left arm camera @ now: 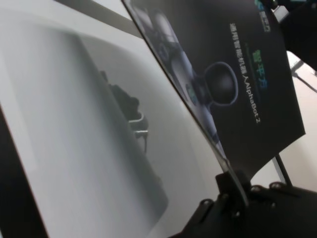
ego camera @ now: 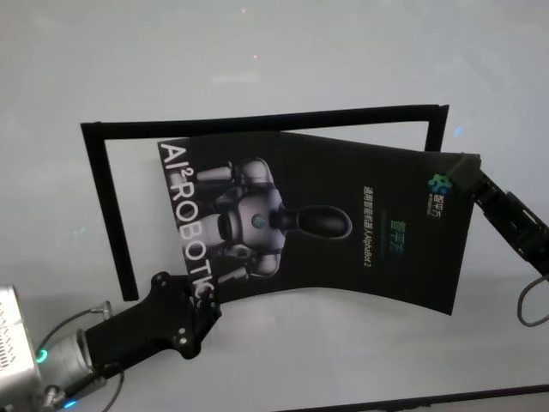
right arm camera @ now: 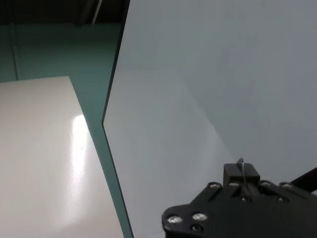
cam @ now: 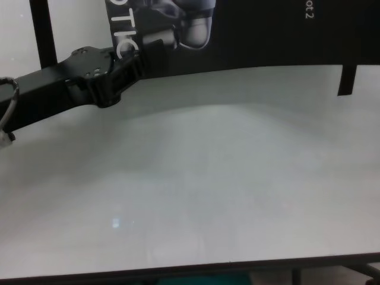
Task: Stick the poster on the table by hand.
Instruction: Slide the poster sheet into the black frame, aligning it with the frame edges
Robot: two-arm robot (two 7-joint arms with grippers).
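- The left hand is clamped on the poster's near-left corner.
- The right hand pinches its far-right corner.
- The poster hangs bowed above the desk, overlapping the black strips.

Surface: table, smooth white-grey, thin dark edge along near side | Lying on it: narrow black strips forming a frame open toward the near side | Poster: partly over the frame, contact with the surface indeterminate.
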